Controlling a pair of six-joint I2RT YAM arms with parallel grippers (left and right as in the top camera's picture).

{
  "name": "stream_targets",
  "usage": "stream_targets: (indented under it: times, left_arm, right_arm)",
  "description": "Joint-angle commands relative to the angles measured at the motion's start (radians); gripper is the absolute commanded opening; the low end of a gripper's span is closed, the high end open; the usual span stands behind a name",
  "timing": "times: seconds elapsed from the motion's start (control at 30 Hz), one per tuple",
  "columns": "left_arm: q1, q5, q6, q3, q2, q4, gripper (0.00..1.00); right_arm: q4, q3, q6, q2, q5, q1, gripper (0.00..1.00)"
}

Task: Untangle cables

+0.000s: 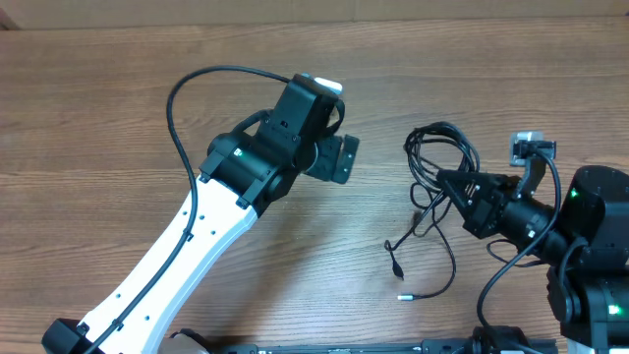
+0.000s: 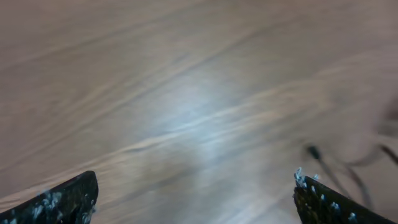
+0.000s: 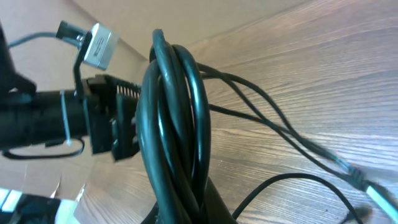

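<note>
Right of frame, the right end effector (image 1: 450, 185) is clamped on the cables (image 3: 177, 124). The left end effector (image 2: 196, 193) gapes wide, seemingly touching nothing.

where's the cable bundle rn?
Overhead, right side of the table: the cables are clamped in the right gripper, loose ends trailing toward the middle, apart from the open left gripper.

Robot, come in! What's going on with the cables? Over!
Left pincer open, empty. Right pincer shut on cables. Plug ends trailing on table. Nothing blocking.
</note>
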Motion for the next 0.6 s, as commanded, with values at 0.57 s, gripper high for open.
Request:
stream_targets:
  times: [0.57]
  left_arm:
    - [-0.013, 0.663, -0.485, 0.011, -0.017, 0.296, 0.94]
  right_arm:
    - [0.129, 0.005, 0.488, -0.009, 0.193, 0.004, 0.04]
